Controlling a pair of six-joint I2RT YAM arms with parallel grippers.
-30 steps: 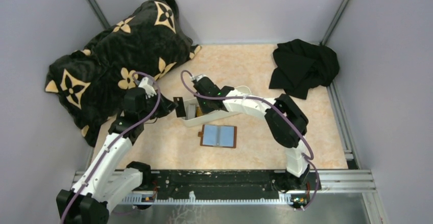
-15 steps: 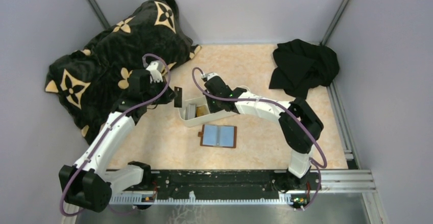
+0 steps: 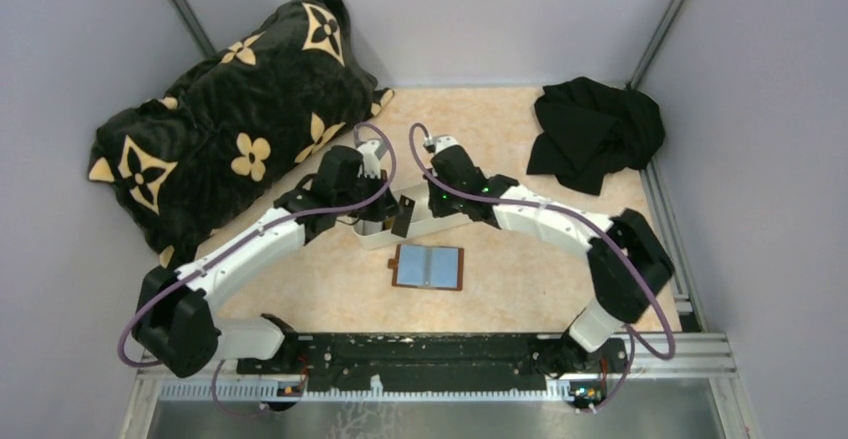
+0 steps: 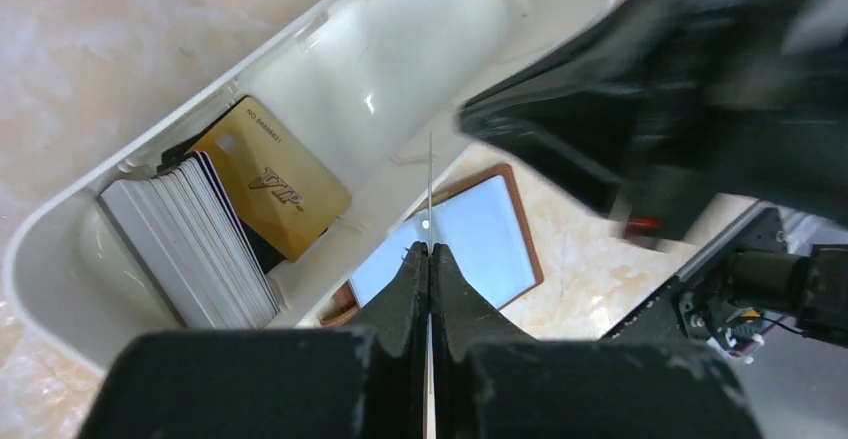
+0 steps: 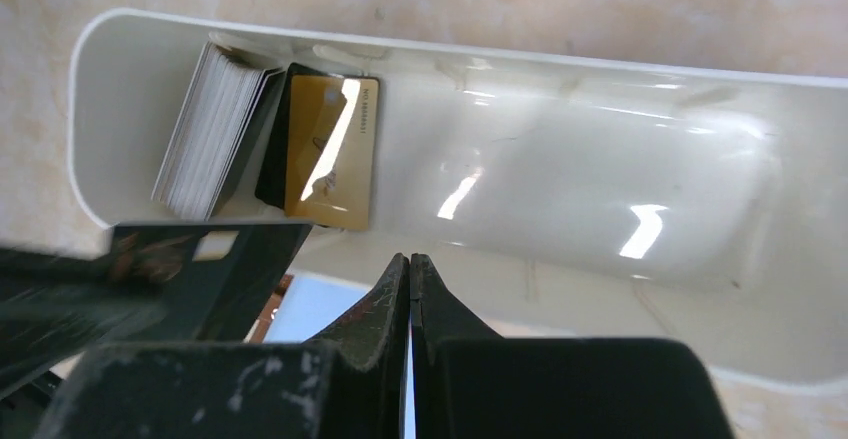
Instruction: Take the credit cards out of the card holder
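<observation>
The card holder (image 3: pixel 429 267) lies open on the table, brown edge and blue-grey inside; it also shows in the left wrist view (image 4: pixel 480 234) and the right wrist view (image 5: pixel 310 304). My left gripper (image 3: pixel 388 211) (image 4: pixel 430 249) is shut on a dark credit card (image 3: pixel 403 219) (image 4: pixel 430 174), seen edge-on, and holds it above the white tray (image 3: pixel 372 239). In the right wrist view that card (image 5: pixel 205 259) shows at the left. My right gripper (image 3: pixel 425 207) (image 5: pixel 410 256) is shut and empty over the tray's near wall. The tray holds a stack of cards (image 4: pixel 190 239) (image 5: pixel 205 129) and a gold card (image 4: pixel 275 189) (image 5: pixel 335 149).
A black pillow with gold flowers (image 3: pixel 230 129) fills the back left. A black cloth (image 3: pixel 595 129) lies at the back right. The two grippers are close together over the tray (image 5: pixel 600 159). Grey walls enclose the table.
My left gripper has carried the dark card right, from beside the tray's left end to above the tray. My right gripper has shifted right along the tray.
</observation>
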